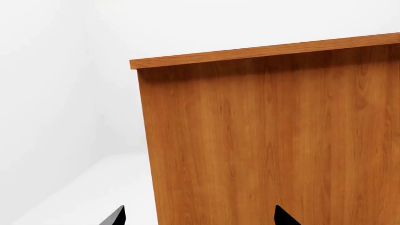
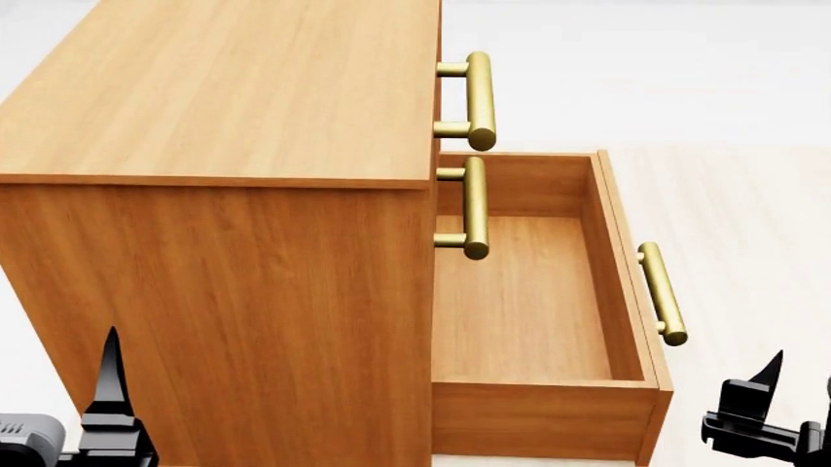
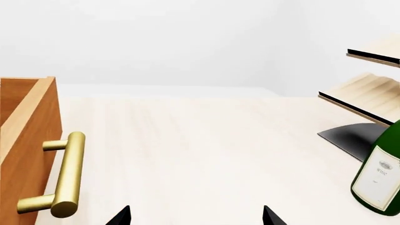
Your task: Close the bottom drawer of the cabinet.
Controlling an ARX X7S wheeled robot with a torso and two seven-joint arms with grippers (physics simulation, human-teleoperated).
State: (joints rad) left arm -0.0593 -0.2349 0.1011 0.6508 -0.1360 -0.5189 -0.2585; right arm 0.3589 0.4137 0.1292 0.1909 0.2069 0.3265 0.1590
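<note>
The bottom drawer (image 2: 539, 292) juts open from the cabinet (image 2: 221, 195); the right tool (image 3: 196, 216), fingers spread, faces past its handle (image 3: 65, 176), poised to push.

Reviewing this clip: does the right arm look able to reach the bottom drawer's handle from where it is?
Probably yes. The right hand sits just outside the open bottom drawer, with bare floor between it and the handle.
</note>
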